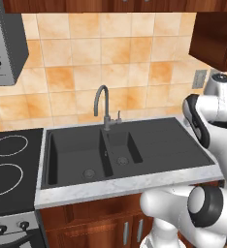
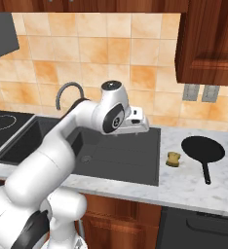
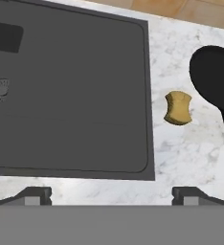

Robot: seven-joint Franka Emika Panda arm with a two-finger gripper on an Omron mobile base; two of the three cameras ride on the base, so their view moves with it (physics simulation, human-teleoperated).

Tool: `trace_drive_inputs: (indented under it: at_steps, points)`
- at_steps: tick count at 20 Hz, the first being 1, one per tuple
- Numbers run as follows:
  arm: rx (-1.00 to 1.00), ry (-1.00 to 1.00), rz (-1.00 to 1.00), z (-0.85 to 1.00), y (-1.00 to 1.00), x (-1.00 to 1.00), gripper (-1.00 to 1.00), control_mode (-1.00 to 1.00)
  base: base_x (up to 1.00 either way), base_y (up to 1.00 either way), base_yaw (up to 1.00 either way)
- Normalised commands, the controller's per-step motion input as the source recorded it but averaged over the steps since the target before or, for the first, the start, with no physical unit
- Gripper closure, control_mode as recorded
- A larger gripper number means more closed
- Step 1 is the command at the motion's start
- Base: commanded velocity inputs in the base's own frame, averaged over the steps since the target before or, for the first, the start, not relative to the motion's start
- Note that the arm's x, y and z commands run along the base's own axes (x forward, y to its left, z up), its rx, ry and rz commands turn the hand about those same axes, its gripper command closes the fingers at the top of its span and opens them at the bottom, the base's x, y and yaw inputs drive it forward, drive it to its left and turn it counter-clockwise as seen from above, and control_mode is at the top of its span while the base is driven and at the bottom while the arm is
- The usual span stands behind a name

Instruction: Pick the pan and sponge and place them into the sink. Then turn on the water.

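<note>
The black pan (image 2: 202, 149) lies on the marble counter right of the sink, its handle pointing toward the front edge. It also appears at the right edge of the hand view as the pan (image 3: 213, 76). The yellow-tan sponge (image 2: 173, 159) (image 3: 178, 108) rests between the pan and the sink's rim. My gripper (image 3: 111, 195) hangs open and empty above the sink's flat drainboard (image 3: 85, 95), left of the sponge. The dark grey double-basin sink (image 1: 173, 145) (image 2: 130, 160) holds nothing. No water falls from the grey gooseneck faucet (image 1: 103, 104).
A black stovetop (image 1: 8, 164) adjoins the sink on the left. A dark wood cabinet (image 2: 208, 39) hangs over the pan, with wall outlets (image 2: 201, 92) beneath it. Bare marble counter (image 2: 194, 182) surrounds pan and sponge.
</note>
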Motion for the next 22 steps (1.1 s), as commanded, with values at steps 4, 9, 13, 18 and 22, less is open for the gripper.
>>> trace_drive_inputs:
  at_steps: [4,9,13,18,22]
  points:
    - [-0.05,0.0,0.0,-0.29,-0.27,-0.01,-1.0,-1.0,0.0,0.0,0.0]
    - [-0.05,0.0,0.0,-0.19,-0.3,0.0,-1.0,-1.0,0.0,0.0,0.0]
    - [-0.03,0.0,0.0,-0.1,-0.36,-0.01,-1.0,-1.0,0.0,0.0,0.0]
    - [-0.02,0.0,0.0,-0.09,-0.36,-0.03,-1.0,-1.0,0.0,0.0,0.0]
    - [-0.03,0.0,0.0,-0.09,-0.35,-0.07,-1.0,-1.0,0.0,0.0,0.0]
